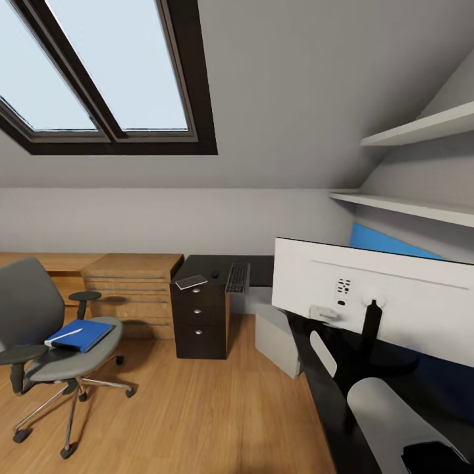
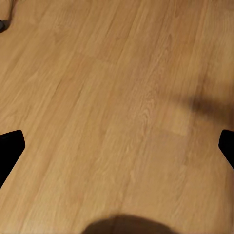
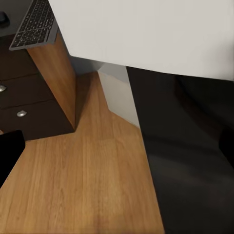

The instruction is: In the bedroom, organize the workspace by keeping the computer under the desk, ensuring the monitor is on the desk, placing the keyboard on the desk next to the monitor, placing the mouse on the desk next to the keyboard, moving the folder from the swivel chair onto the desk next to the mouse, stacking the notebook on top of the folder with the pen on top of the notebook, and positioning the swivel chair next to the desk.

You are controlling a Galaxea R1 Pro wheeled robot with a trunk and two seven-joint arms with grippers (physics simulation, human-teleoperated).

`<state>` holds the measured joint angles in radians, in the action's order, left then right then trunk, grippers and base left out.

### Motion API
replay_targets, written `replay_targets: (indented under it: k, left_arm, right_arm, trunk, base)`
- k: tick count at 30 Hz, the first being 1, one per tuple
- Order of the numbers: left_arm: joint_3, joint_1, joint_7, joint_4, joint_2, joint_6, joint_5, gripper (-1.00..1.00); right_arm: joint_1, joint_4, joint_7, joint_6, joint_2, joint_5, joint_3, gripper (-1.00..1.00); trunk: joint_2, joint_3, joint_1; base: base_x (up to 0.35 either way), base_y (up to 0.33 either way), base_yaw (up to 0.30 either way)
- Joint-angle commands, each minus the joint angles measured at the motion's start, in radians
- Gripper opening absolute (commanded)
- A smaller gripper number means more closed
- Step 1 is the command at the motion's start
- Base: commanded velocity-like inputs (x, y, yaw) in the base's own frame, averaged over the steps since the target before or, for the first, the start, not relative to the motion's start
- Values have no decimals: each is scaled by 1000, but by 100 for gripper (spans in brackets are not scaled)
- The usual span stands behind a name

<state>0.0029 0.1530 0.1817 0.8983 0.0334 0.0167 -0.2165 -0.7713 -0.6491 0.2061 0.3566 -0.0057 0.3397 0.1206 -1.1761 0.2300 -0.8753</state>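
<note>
My left gripper (image 2: 117,146) is spread wide, its fingertips at the far edges of the wrist view, with nothing between them but bare wood floor (image 2: 112,97). My right gripper (image 3: 117,146) is spread too, hanging over the desk (image 3: 195,161) edge where black top meets floor. Just ahead of it is the white back of the monitor (image 3: 146,29), standing on the desk on its round foot. Under the desk beside that I see the pale computer (image 1: 276,339). Farther on, the keyboard (image 1: 237,277) lies on the desk above the dark drawers (image 1: 199,322), the mouse (image 1: 215,274) just beside it and the notebook (image 1: 191,282) near the corner. Well apart on my left stands the chair (image 1: 46,329), with the blue folder (image 1: 80,335) on its seat and the pen (image 1: 64,336) on the folder.
</note>
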Motion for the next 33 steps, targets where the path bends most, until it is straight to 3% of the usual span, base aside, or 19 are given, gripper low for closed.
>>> replay_targets:
  k: [1,25,33]
  left_arm:
    - [0,0,2,2,0,2,-7,100]
    - [2,0,-1,2,0,3,-8,100]
    - [1,0,-1,2,0,3,-9,100]
  right_arm:
    - [0,-1,8,4,0,8,5,100]
    - [4,-3,9,4,34,7,7,100]
    - [4,-3,9,4,45,6,51,100]
  trunk:
    - [-1,1,0]
    - [-1,1,0]
    - [-1,1,0]
  base:
    - [18,39,0]
    - [131,243,0]
    - [150,266,0]
